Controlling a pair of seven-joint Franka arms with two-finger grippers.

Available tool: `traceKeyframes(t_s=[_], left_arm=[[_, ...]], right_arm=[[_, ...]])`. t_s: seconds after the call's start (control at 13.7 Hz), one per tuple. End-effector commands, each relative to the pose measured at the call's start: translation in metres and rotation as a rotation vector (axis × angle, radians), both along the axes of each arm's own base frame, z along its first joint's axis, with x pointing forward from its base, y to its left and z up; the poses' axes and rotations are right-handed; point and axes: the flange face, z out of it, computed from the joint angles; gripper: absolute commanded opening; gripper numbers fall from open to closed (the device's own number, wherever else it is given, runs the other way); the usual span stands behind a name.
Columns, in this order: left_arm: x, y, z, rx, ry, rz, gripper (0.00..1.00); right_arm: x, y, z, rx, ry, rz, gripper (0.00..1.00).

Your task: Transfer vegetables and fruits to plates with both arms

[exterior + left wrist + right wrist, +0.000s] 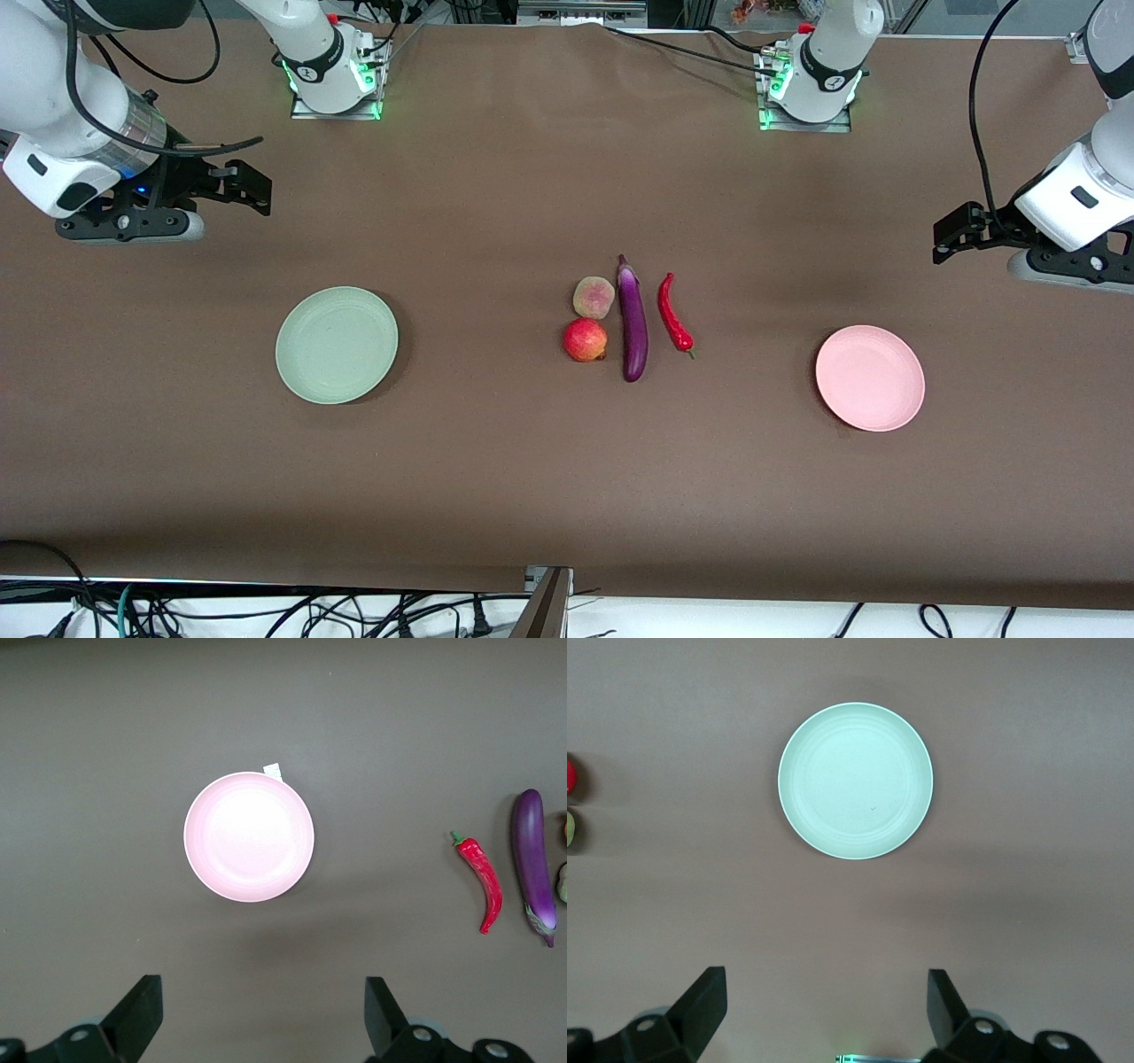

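Note:
The purple eggplant (632,319) lies mid-table, with the red chili pepper (673,312) beside it toward the left arm's end. The peach (594,297) and the red apple (585,340) lie beside it toward the right arm's end, the apple nearer the front camera. The green plate (337,345) and the pink plate (870,378) are empty. My right gripper (244,186) is open and empty over bare cloth, and the right wrist view shows the green plate (855,780). My left gripper (952,235) is open and empty over bare cloth. The left wrist view shows the pink plate (249,836), the chili (483,885) and the eggplant (534,865).
A brown cloth (496,461) covers the table. The two arm bases (332,75) (811,84) stand at the table's edge farthest from the front camera. Cables (266,611) hang below the nearest edge. A small white tag (273,772) pokes out from the pink plate's rim.

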Motion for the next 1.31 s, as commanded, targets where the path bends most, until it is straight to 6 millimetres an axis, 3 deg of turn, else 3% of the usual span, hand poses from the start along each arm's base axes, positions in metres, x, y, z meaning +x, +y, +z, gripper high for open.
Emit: traceKeyframes(t_s=[0.0, 1.24], left_arm=[[-0.002, 0.002, 0.004, 0.025, -0.003, -0.012, 1.0], [-0.002, 0.004, 0.003, 0.022, 0.002, -0.007, 1.0]], right_arm=[[-0.003, -0.001, 0.006, -0.002, 0.006, 0.0, 1.0], [-0.001, -0.001, -0.003, 0.012, 0.018, 0.0, 1.0]])
